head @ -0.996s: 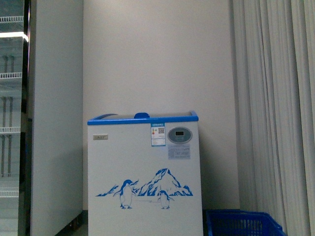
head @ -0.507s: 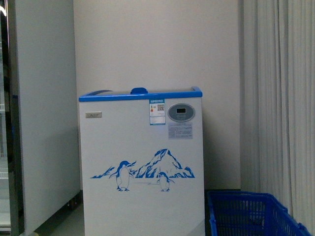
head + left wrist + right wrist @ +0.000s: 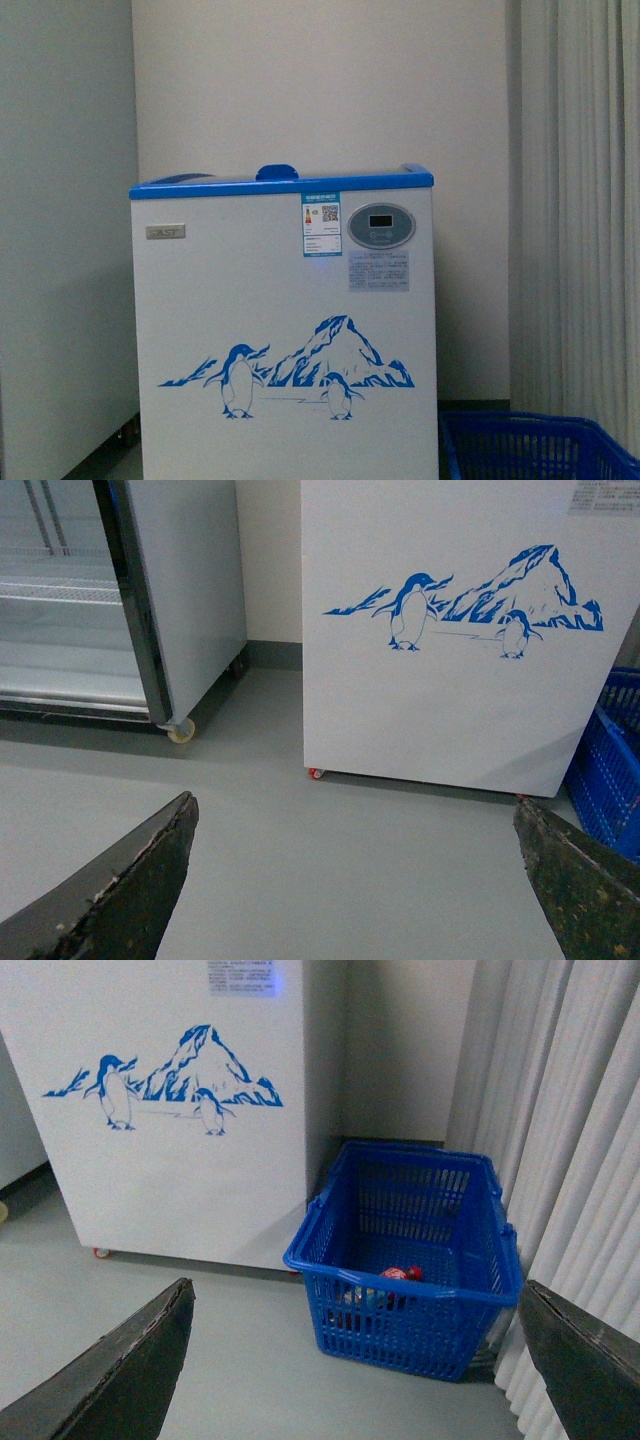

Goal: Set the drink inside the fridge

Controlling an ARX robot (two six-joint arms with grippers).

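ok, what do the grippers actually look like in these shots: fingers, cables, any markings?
Only the finger ends show, in the wrist views. On the left gripper the fingers are dark grey wedges, with edges scuffed and flecked pale. The right gripper has the same dark wedges, cleaner, with a paler edge. No cables or markings are visible. The front view shows no arms.

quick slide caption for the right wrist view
Open right hand facing the fridge and a blue basket with the drink apparently inside

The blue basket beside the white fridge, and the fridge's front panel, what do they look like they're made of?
Blue basket: likely moulded plastic, matte; its walls are an even open grid in one solid colour. Fridge front: looks like smooth white painted sheet metal, slightly glossy, though coated plastic can't be ruled out.
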